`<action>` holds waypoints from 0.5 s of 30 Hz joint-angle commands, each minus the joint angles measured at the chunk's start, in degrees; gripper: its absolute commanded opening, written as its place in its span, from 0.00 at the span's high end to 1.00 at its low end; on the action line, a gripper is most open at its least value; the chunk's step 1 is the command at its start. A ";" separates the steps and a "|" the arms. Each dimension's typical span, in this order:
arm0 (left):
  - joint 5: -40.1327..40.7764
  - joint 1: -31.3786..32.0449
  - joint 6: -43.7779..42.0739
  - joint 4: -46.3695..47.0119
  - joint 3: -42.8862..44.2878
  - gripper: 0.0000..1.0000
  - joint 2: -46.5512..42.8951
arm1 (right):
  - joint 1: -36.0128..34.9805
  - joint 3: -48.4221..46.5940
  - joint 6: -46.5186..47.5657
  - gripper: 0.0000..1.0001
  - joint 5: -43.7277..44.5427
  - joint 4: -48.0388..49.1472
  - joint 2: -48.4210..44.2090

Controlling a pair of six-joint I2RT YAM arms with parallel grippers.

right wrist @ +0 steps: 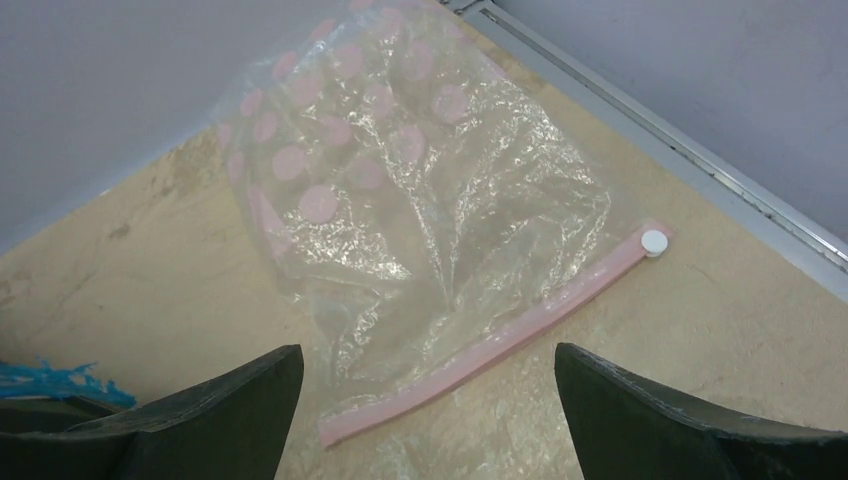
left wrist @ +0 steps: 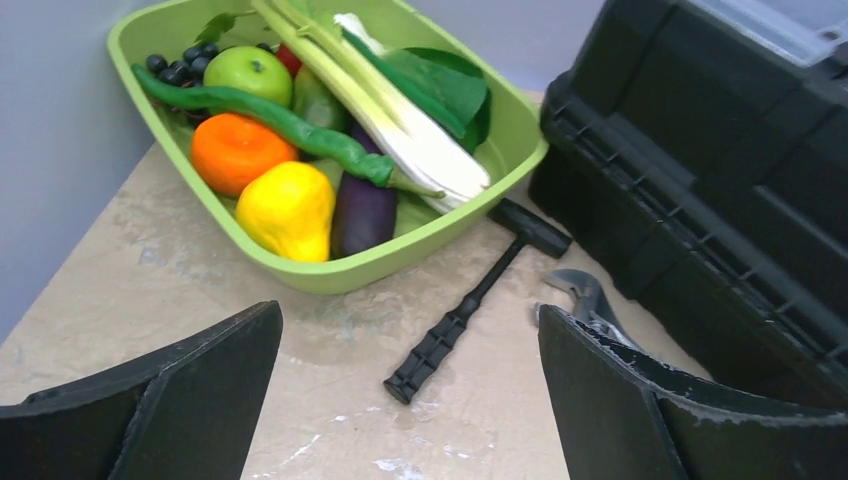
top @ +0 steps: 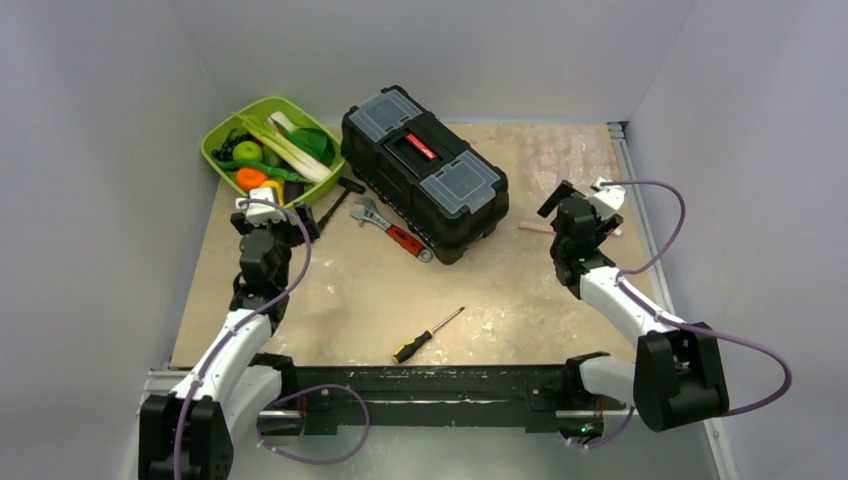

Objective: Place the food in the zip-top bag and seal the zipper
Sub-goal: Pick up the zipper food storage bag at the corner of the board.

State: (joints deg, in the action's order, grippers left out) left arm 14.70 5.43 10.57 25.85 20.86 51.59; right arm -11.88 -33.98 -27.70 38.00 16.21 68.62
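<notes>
Left gripper (top: 277,215) hung left of the toolbox (top: 425,170), right gripper (top: 580,195) right of it; both sets of jaws stood apart.

Plain grey-white walls (top: 110,110) around a scuffed beige tabletop (top: 500,300).

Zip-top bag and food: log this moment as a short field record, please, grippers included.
food: all in the lime-green tray, far left
zip-top bag: empty, flat on the table, far right
zipper: pink strip, white slider at one end
left gripper: open, empty, facing the tray
right gripper: open, empty, facing the zipper
</notes>
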 commanded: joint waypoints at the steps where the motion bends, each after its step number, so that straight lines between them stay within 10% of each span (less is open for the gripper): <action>1: -5.28 -0.20 2.61 -5.41 5.32 0.00 -4.25 | 0.56 -1.28 -4.02 0.01 -0.90 -4.69 -0.43; 15: -10.88 -0.16 5.00 -13.07 13.70 0.00 -6.78 | 22.83 4.94 -15.84 0.01 -44.79 7.89 1.45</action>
State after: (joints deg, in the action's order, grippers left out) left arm 10.63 5.37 14.00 11.16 33.43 45.30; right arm 4.25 -31.31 -36.97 8.64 16.47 68.84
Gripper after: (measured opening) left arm 0.998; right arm 0.987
